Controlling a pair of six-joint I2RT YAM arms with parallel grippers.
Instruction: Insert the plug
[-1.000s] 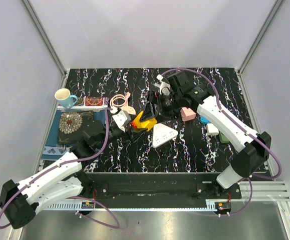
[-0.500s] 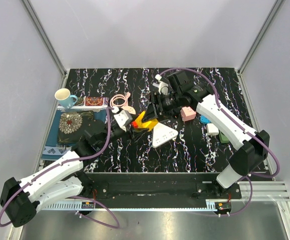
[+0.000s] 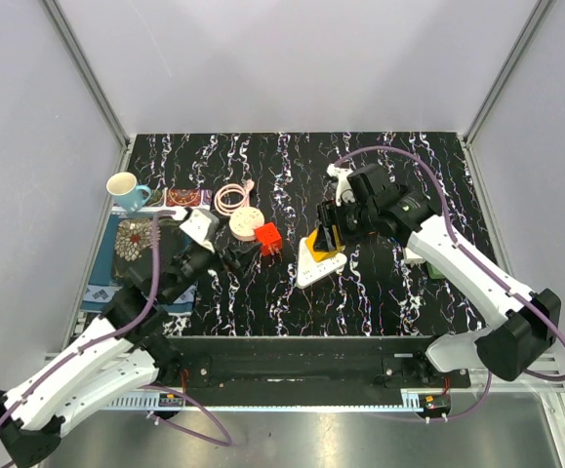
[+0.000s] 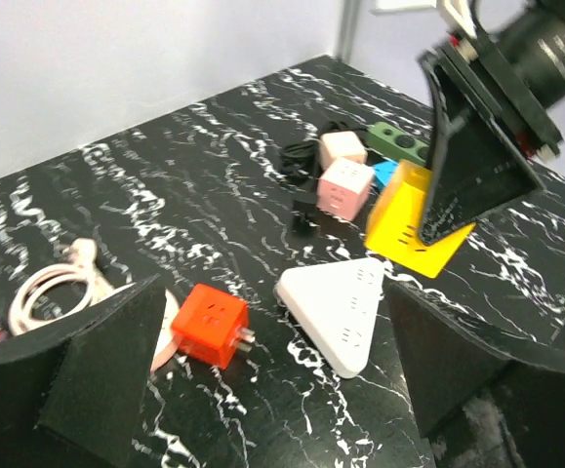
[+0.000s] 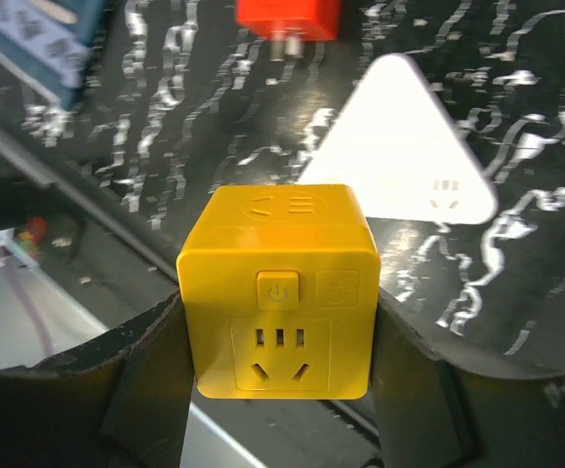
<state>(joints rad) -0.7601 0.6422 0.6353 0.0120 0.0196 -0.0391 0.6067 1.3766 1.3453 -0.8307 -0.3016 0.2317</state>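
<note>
A yellow cube plug (image 5: 280, 292) sits clamped between my right gripper's (image 5: 280, 336) fingers, its socket face toward the wrist camera. In the top view the yellow plug (image 3: 322, 240) hangs just over the white triangular power strip (image 3: 318, 265), with the right gripper (image 3: 331, 232) shut on it. A red cube plug (image 3: 268, 238) lies free on the table left of the strip, prongs pointing at it (image 4: 207, 325). My left gripper (image 3: 225, 259) stands open and empty, a little left of the red plug. The strip (image 4: 336, 301) lies between its spread fingers in the left wrist view.
A mug (image 3: 126, 187) and a patterned mat (image 3: 136, 244) are at the far left. A pink coiled cable (image 3: 231, 198) and a round disc (image 3: 246, 223) lie behind the red plug. Pink cubes (image 4: 345, 185) and a green block (image 4: 399, 141) sit to the right.
The right gripper shut on the yellow plug and carried it right, over the white strip. The left gripper opened, let go of the yellow plug and drew back to the left.
</note>
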